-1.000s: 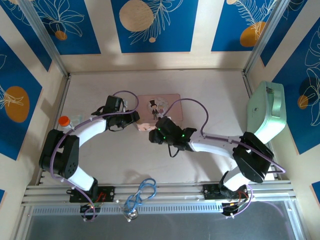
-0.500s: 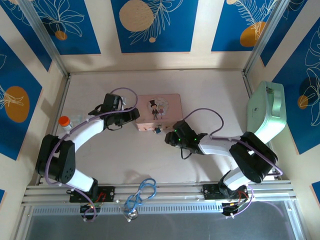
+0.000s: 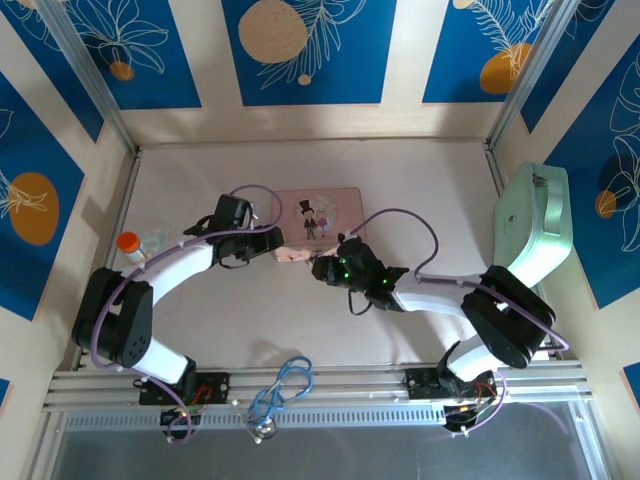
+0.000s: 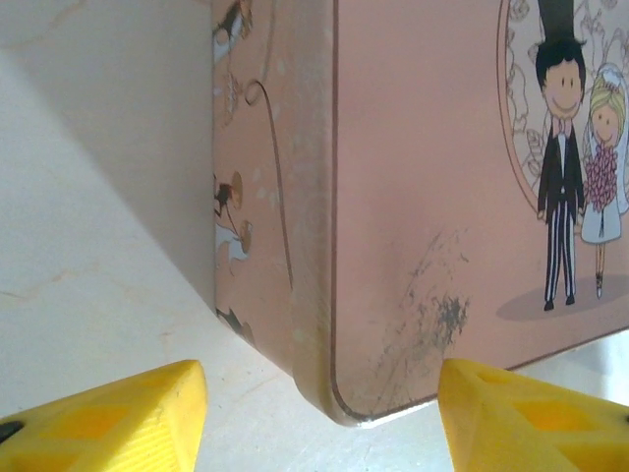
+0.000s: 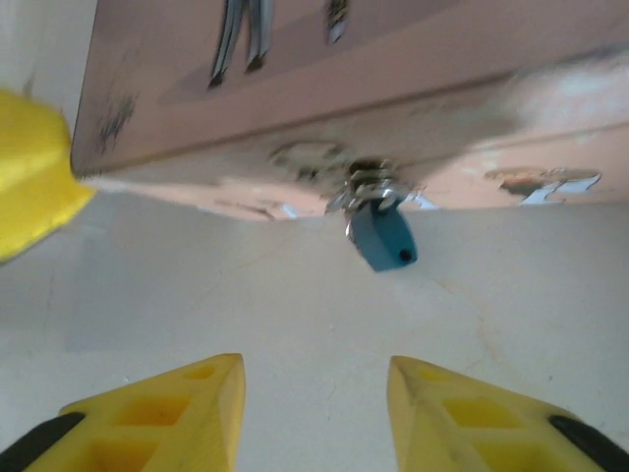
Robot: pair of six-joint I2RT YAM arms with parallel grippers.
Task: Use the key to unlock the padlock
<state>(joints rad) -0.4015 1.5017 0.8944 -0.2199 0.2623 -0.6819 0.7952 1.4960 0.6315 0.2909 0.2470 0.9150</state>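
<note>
On the front wall of the pink box, the padlock is hanging by its silvery shackle, its blue body close to the table. Just short of it, the right tool is hovering with its yellow fingers apart and nothing between them. Beside the box's near left corner, the left tool is sitting with fingers spread wide, gripping nothing.

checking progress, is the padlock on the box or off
On: the padlock hangs from the clasp on the pink box front, nothing in its keyhole. Locked or unlocked, cannot tell.
</note>
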